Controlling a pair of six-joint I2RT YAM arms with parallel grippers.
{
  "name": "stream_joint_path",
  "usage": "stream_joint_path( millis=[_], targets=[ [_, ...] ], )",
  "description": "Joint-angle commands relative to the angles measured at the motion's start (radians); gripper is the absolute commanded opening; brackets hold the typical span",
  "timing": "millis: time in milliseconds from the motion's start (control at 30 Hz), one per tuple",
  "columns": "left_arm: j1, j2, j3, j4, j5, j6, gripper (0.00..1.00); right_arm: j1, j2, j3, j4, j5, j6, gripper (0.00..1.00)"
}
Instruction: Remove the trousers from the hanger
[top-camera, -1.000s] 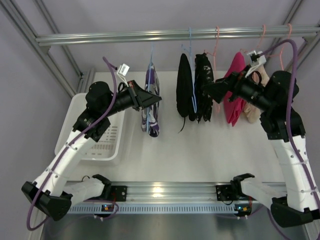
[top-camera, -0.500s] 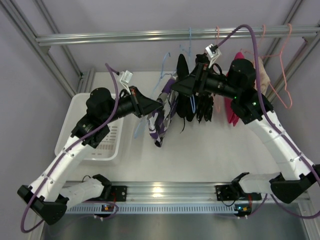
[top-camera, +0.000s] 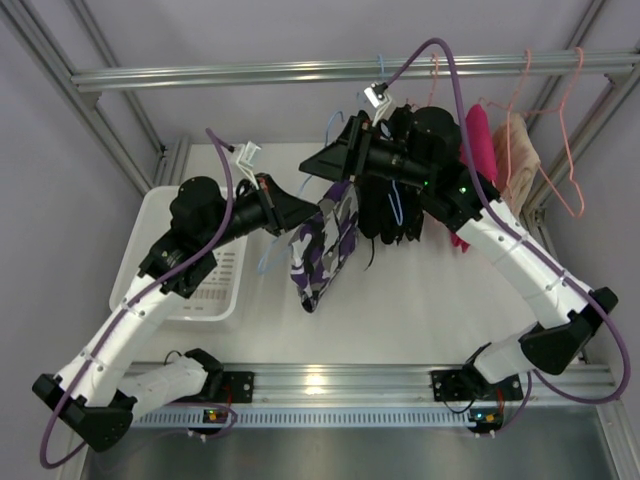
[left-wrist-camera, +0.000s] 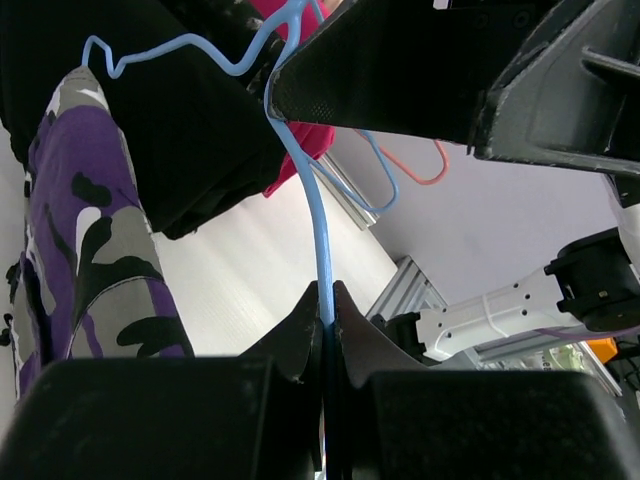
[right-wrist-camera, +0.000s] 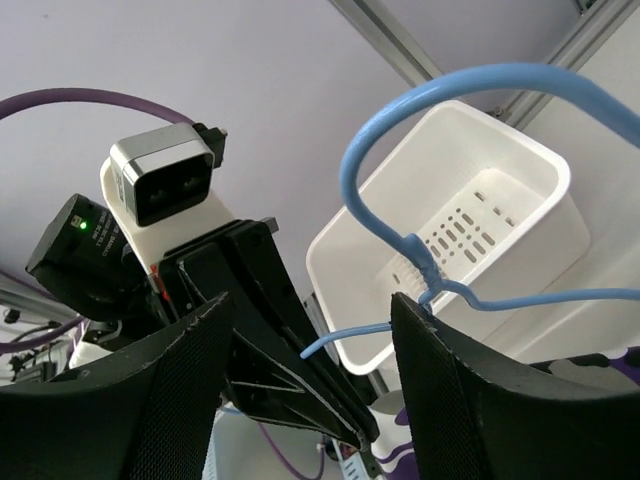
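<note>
**Both arms at the camo trousers' hanger**

Far left, a white basket (top-camera: 225, 285) sits on the worktop (top-camera: 430, 300). Right beside it, the left gripper (left-wrist-camera: 325, 300) is pressed together on the wire of the blue hanger (left-wrist-camera: 318, 215), pinching it tight. The camouflage trousers (top-camera: 325, 250) are draped on that hanger. They dangle tilted above the worktop, between the two arms and just below both grippers.

The right gripper (right-wrist-camera: 312, 300) is at the hanger's top with its fingers spread. The twisted neck is right by one finger and the hook arcs over the gap, but I honestly can't tell if anything touches.

Behind the right arm, the black trousers (top-camera: 370, 215) hang under the rail (top-camera: 250, 73). Further right on that rail there's a pink garment (top-camera: 478, 135), then a beige garment (top-camera: 515, 155).
</note>
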Motion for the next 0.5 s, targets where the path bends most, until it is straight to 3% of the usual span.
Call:
stream_joint_path(
  millis=[0,233,467],
  targets=[
    [-0.002,-0.085,0.129,0.264,-0.044,0.059,0.0,0.031,-0.022,0.021,0.018,0.017,0.004,0.64],
    [0.009,-0.095,0.199,0.231,-0.115,0.096,0.0,0.036,-0.066,0.01,-0.028,0.043,-0.024,0.6],
    [0.021,-0.095,0.212,0.232,-0.095,0.094,0.0,0.047,-0.03,0.036,-0.021,0.046,0.003,0.57]
  ],
)
